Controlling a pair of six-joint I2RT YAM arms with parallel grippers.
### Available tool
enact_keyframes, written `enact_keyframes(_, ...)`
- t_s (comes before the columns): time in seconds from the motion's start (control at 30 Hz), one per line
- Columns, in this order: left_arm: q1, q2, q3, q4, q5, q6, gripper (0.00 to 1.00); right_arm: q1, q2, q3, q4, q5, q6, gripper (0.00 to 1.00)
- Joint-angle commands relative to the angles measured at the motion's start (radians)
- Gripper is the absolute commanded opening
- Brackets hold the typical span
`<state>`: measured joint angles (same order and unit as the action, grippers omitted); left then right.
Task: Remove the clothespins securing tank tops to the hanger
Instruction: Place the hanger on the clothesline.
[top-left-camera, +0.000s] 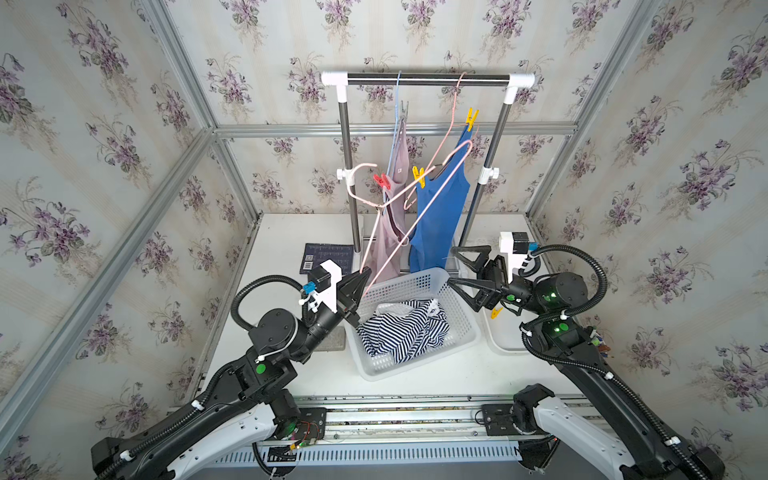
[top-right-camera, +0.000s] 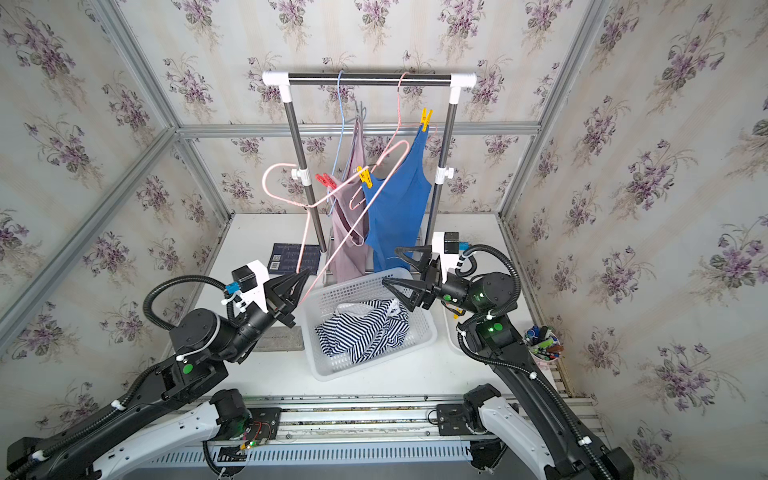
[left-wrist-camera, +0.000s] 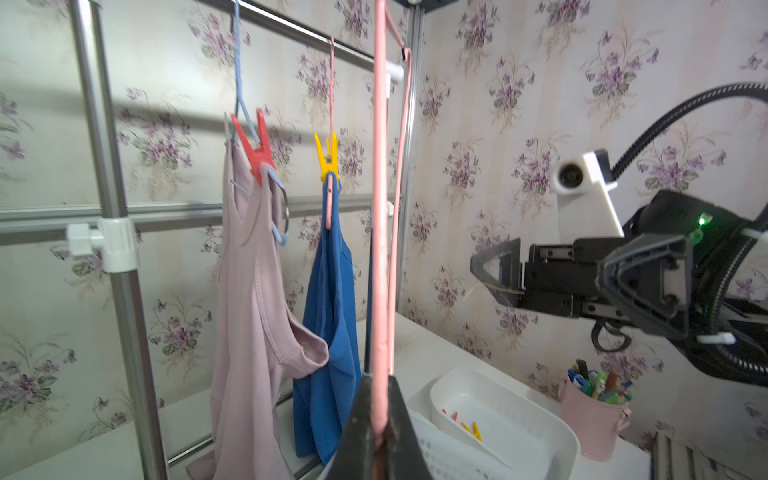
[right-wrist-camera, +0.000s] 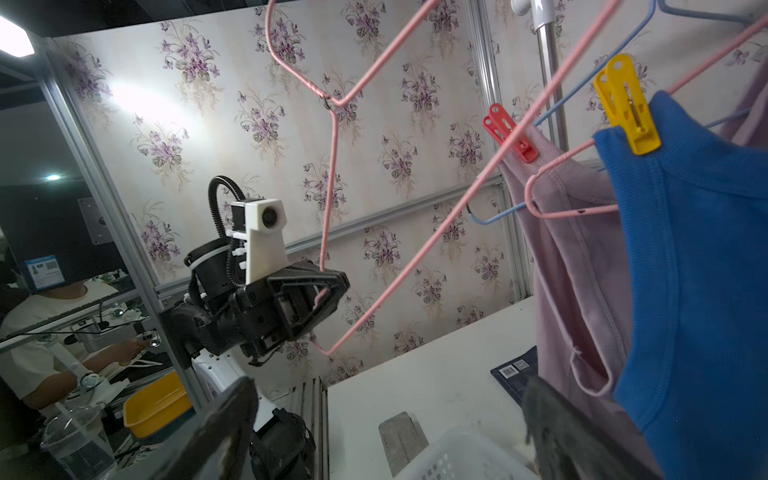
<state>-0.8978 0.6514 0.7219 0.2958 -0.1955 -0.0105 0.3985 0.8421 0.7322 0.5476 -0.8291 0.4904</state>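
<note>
Well, from the left wrist, my left gripper (left-wrist-camera: 379, 380) was pinched tight on the bare pink hanger (left-wrist-camera: 380, 208), whose wire ran up out of frame, so its hook was cut off. Behind it the mauve tank top (left-wrist-camera: 253, 291) hung from a blue hanger (left-wrist-camera: 237, 75) under a red clothespin (left-wrist-camera: 257, 153), and the blue tank top (left-wrist-camera: 328, 291) hung under a yellow clothespin (left-wrist-camera: 328, 160); their far straps were hidden. A white tray (left-wrist-camera: 507, 399) beside the basket (left-wrist-camera: 440, 457) held loose pins (left-wrist-camera: 471, 428), too small to count.

From the right wrist, my right gripper (right-wrist-camera: 390, 382) stood spread wide, only its blurred finger ends showing at the frame's edge. Open air lay between them and the blue top, which filled that side and ran past the edge. The red and yellow pins showed sharply here, each biting a strap onto its wire.

In both top views the rack (top-left-camera: 428, 79) stood at the back of the table (top-left-camera: 291, 232), and the held hanger slanted across both hanging tops, its low corner at the basket's rim. A second yellow clothespin (top-left-camera: 471, 118) sat high on the blue top's other strap; a greyish clip (top-left-camera: 404, 109) by the mauve top's upper strap was hard to make out. The striped tank top (top-left-camera: 403, 328) lay crumpled in the basket, between my two grippers.
</note>
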Motion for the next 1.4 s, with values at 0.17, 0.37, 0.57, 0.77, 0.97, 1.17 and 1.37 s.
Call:
enact_keyframes(0.17, 0.000, -0.065, 0.058, 0.084, -0.297, 0.084, 0.00, 0.000, 0.027, -0.025, -0.061, 0.096, -0.075, 1.00)
enact_keyframes(0.37, 0.000, 0.020, 0.258, -0.164, -0.500, 0.108, 0.00, 0.000, 0.059, -0.036, -0.048, 0.105, -0.072, 1.00)
enact_keyframes(0.57, 0.000, 0.097, 0.453, -0.455, -0.487, 0.087, 0.00, 0.000, 0.089, -0.056, -0.043, 0.118, -0.059, 1.00)
enact_keyframes(0.77, 0.000, 0.161, 0.609, -0.669, -0.560, 0.061, 0.00, 0.000, 0.104, -0.072, -0.070, 0.142, -0.078, 1.00)
enact_keyframes(0.97, 0.000, 0.296, 0.838, -0.939, -0.590, 0.020, 0.00, 0.000, 0.136, -0.073, -0.087, 0.146, -0.086, 1.00)
enact_keyframes(1.17, 0.001, 0.425, 0.995, -1.111, -0.612, 0.004, 0.00, 0.000, 0.168, -0.065, -0.113, 0.168, -0.093, 1.00)
enact_keyframes(1.37, 0.000, 0.516, 1.094, -1.150, -0.636, 0.035, 0.00, 0.000, 0.184, -0.068, -0.138, 0.195, -0.111, 1.00)
